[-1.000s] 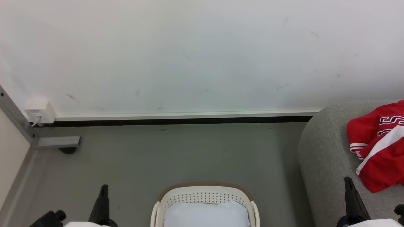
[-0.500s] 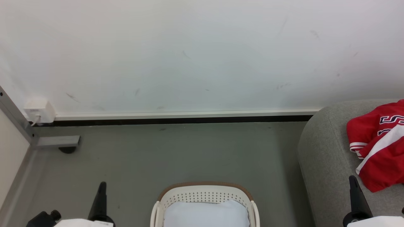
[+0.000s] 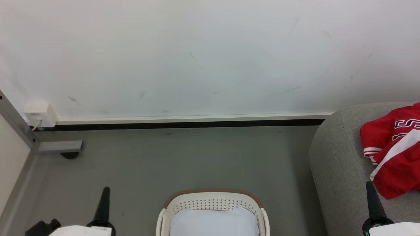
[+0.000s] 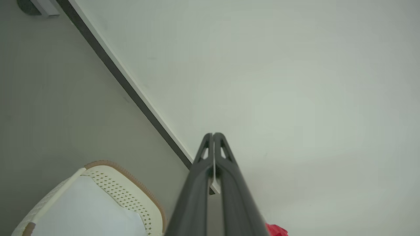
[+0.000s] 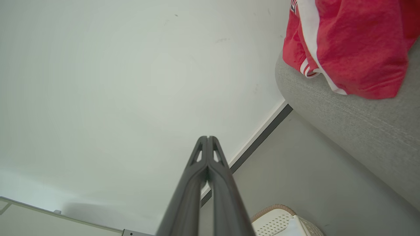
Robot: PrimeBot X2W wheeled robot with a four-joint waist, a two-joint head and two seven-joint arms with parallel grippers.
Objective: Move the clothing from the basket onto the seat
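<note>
Near the seat's point(image 3: 338, 164) left edge we see crumpled red clothing point(image 3: 397, 154); the basket point(image 3: 213, 196) holds a pale pad point(image 3: 213, 223). Our left fingers point(image 4: 193, 196) and right fingers point(image 5: 183, 203) are pressed together, empty.

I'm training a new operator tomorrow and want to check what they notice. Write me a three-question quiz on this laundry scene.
1. True or false: the red clothing lies on the grey seat.
2. Multiple choice: what shows inside the basket? A) a red jersey B) a pale pad C) a shoe
3. Fill the blank: the left end effector and the right end effector each have their fingers ____.

Key: 1 true; 2 B; 3 shut
</note>
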